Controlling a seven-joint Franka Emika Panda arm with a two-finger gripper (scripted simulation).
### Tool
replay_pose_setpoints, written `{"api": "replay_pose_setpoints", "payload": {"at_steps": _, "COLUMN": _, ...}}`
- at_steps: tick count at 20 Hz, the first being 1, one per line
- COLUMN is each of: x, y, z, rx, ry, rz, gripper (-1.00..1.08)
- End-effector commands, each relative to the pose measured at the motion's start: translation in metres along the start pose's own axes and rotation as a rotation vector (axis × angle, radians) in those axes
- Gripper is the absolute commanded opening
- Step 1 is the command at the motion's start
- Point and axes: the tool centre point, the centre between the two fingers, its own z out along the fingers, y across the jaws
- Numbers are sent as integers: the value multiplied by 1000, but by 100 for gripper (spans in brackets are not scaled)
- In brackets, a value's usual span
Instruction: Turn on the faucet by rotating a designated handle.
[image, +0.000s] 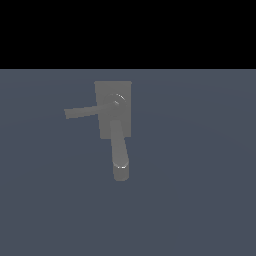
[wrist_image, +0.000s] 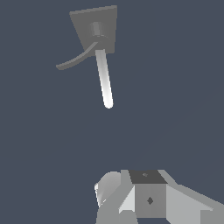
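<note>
Exterior view: faucet (image: 114, 110) mid-floor; handle (image: 82, 112) a thin, likely stiff lever projecting toward that view's left; best pushed near its squared tip; end effector (wrist_image: 146, 199) well apart, spread undeterminable.

Faucet (wrist_image: 97, 31) with curved handle (wrist_image: 76, 60) and bright spout (wrist_image: 104, 81), well apart from the gripper (wrist_image: 146, 197).

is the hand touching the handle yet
Apart. The wrist view shows bare floor between the hand and the handle; the exterior view shows no hand near the faucet.
</note>
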Motion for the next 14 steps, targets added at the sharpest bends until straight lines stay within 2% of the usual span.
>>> {"api": "replay_pose_setpoints", "payload": {"at_steps": 1, "x": 0, "y": 0, "z": 0, "rx": 0, "ry": 0, "rz": 0, "gripper": -100}}
{"api": "replay_pose_setpoints", "payload": {"at_steps": 7, "x": 0, "y": 2, "z": -10, "rx": 16, "ry": 22, "rz": -9, "gripper": -100}}
{"api": "replay_pose_setpoints", "payload": {"at_steps": 14, "x": 9, "y": 2, "z": -16, "rx": 79, "ry": 55, "rz": -12, "gripper": -100}}
